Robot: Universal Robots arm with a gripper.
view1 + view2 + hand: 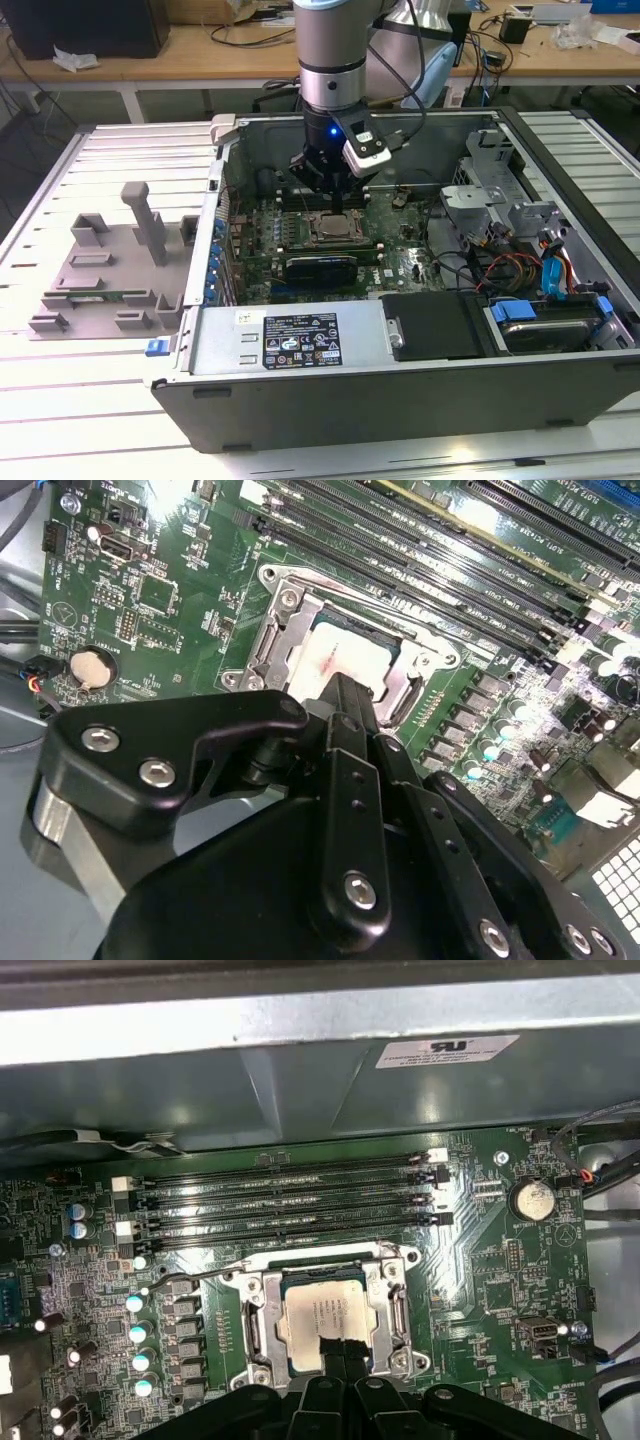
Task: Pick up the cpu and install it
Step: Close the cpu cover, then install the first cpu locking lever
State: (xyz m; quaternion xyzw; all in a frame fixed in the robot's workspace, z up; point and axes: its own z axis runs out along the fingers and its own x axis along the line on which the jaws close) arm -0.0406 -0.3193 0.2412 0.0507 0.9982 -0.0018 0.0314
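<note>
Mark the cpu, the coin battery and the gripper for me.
cpu (326, 1312): first wrist view, middle of its metal top.
coin battery (533, 1199): first wrist view, centre of its face.
gripper (341, 1352): first wrist view, between its fingertips.

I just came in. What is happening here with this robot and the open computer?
A single robot arm reaches down into an open computer case. Its gripper hangs right over the processor socket on the motherboard. The cpu lies flat inside the socket. The fingers are closed together, with their tips at the near edge of the chip.
</note>
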